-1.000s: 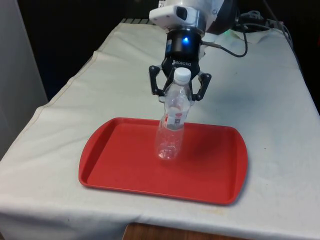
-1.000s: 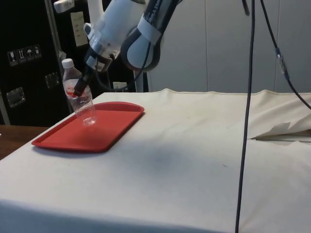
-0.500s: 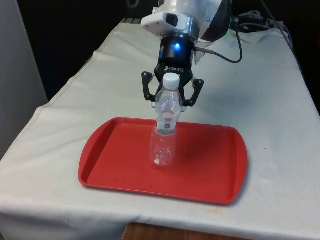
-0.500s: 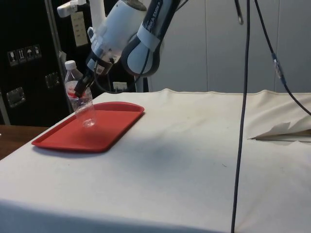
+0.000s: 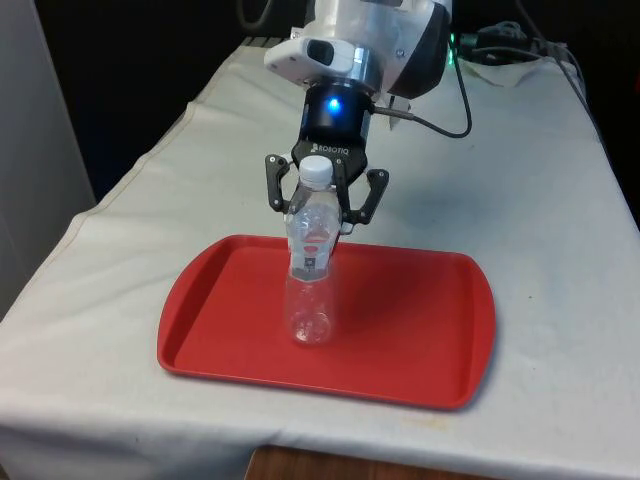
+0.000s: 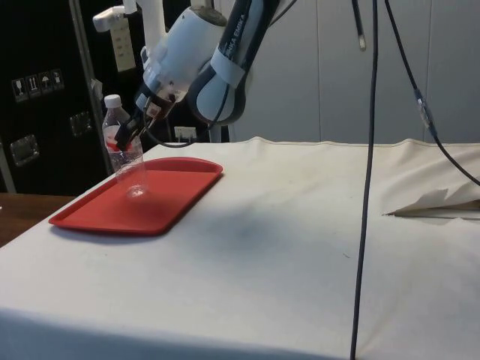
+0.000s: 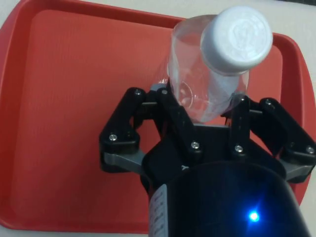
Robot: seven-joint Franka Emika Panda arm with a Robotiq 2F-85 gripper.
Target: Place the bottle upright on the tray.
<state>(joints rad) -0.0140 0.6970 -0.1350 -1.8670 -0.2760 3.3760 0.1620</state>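
A clear plastic bottle with a white cap and a red label stands nearly upright on the red tray, its base on the tray's middle. My gripper is shut on the bottle's upper body, just under the neck, and comes at it from the robot's side. In the side view the bottle stands over the tray with the gripper on its shoulder. In the wrist view the fingers press both sides of the bottle above the tray.
The tray lies near the table's front edge in the front view. Black cables lie at the far end of the table. A dark cable hangs down in the side view, and the cloth has a raised fold.
The gripper has carried the bottle towards the front view's left and tipped it from a lean to nearly upright; its base is lower on the tray.
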